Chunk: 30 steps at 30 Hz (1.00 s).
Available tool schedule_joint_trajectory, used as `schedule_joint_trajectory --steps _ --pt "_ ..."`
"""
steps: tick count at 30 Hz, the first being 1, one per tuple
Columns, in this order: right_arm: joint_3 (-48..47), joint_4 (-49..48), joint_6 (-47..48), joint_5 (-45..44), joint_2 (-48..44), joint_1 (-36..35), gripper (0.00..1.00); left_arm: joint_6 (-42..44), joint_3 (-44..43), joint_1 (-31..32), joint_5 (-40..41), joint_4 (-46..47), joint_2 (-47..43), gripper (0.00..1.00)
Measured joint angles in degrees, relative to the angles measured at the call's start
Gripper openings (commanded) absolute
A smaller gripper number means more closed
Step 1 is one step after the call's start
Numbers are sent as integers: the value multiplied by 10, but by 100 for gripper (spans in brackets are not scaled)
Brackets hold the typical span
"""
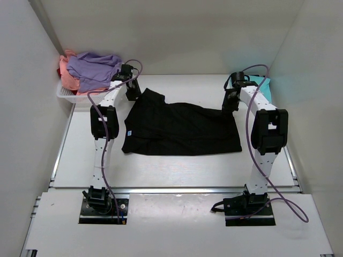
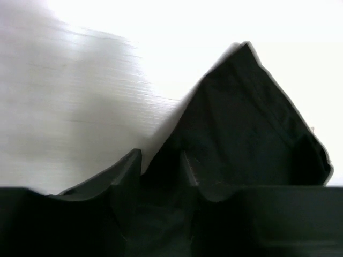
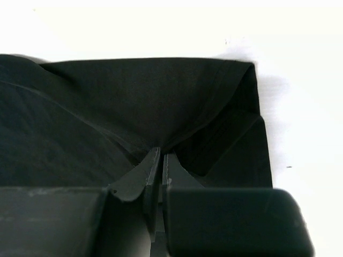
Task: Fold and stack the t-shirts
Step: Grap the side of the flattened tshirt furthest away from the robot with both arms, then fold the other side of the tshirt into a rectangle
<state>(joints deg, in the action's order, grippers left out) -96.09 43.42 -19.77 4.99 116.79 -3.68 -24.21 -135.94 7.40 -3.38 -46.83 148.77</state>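
Observation:
The black t-shirt (image 1: 179, 128) lies spread on the table (image 1: 161, 171), its small blue label (image 1: 130, 133) near the left edge. My left gripper (image 1: 132, 92) is down at the shirt's far left corner. In the left wrist view its jaws (image 2: 161, 163) stand open, with the black t-shirt (image 2: 241, 112) lying under and between them. My right gripper (image 1: 229, 103) is at the far right corner. In the right wrist view it (image 3: 162, 153) is shut on a pinched fold of the black t-shirt (image 3: 134, 101). A teal t-shirt (image 1: 262, 81) lies behind the right arm.
A white mesh basket (image 1: 65, 94) stands at the back left, holding lavender (image 1: 94, 67), salmon-pink (image 1: 68, 77) and red (image 1: 60, 71) t-shirts. White walls close in the table on the left, back and right.

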Motion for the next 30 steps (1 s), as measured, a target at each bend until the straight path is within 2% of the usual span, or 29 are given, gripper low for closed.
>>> schedule_joint_trajectory --steps 2,3,13,20,30 --pt "5 0 0 2 0 0 0 2 0 1 5 -3 1 4" --pt "6 -1 0 3 0 2 0 3 0 2 8 -4 1 0" --pt "69 -30 1 11 -43 19 0 6 15 10 20 -22 -24 0" --pt "160 -66 9 30 -109 66 0 15 160 15 19 -23 -174 0" --pt "195 -85 35 49 -132 81 0 28 406 16 13 26 -349 0"
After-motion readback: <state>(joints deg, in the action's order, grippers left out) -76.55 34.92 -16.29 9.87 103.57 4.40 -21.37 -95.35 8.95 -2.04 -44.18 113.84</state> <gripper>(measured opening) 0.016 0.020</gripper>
